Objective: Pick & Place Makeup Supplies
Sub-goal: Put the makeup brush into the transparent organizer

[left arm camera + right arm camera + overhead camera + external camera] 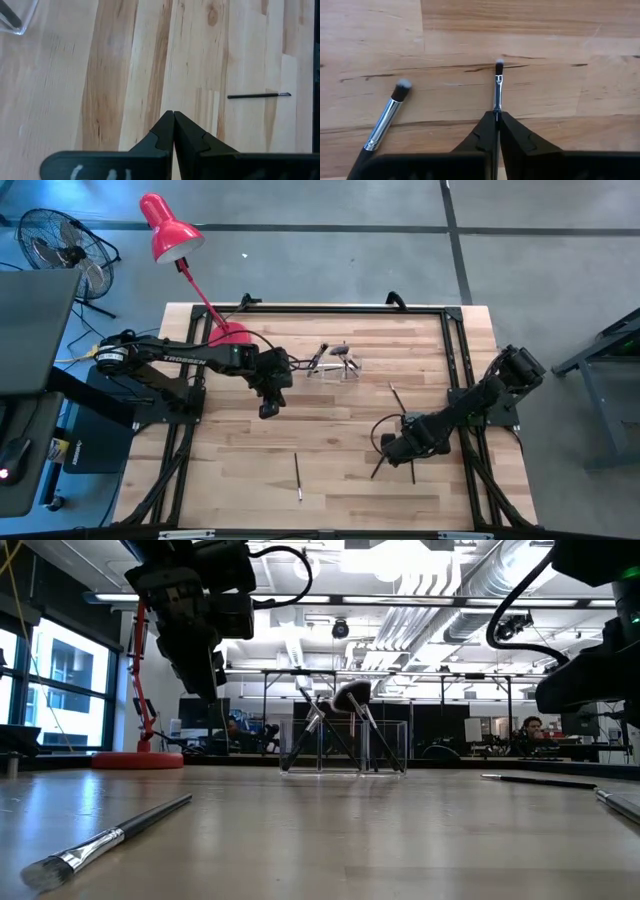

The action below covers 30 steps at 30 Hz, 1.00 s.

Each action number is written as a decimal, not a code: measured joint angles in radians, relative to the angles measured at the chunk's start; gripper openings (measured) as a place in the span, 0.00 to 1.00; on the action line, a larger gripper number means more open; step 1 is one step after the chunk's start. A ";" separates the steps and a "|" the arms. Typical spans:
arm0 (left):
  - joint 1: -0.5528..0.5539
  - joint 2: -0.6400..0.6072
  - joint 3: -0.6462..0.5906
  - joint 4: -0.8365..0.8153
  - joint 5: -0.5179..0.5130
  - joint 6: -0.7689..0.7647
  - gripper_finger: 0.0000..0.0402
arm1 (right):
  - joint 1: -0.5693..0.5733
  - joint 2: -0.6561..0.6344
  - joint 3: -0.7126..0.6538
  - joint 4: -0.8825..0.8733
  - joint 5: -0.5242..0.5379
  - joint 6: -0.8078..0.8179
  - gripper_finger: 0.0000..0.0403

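Now my right pincer (496, 118) is clamped on a thin black-handled brush (497, 86) lying on the wooden worktop (545, 30), so I should lift it slowly and straight, missing the fatter brush (387, 116) beside it.

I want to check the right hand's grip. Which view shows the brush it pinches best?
The right wrist view: the thin brush sticks out of the shut right hand. The high view shows only a sliver; the other views miss it.

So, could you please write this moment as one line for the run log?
left pincer: shut, empty, above table | right pincer: shut on thin brush | second brush: lying beside | holder: contains brushes
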 joint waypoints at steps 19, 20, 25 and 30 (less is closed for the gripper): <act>0.000 0.000 0.000 0.000 0.000 -0.008 0.01 | 0.001 -0.102 -0.006 0.008 0.078 -0.014 0.00; 0.000 0.000 0.000 0.000 0.000 -0.008 0.01 | 0.001 -0.102 -0.006 0.013 0.081 -0.016 0.01; 0.000 0.000 0.000 0.000 0.001 -0.008 0.01 | 0.001 -0.102 -0.006 0.045 0.104 -0.032 0.00; 0.000 0.000 0.000 0.000 0.001 -0.008 0.01 | 0.001 -0.103 -0.005 0.043 0.104 -0.032 0.00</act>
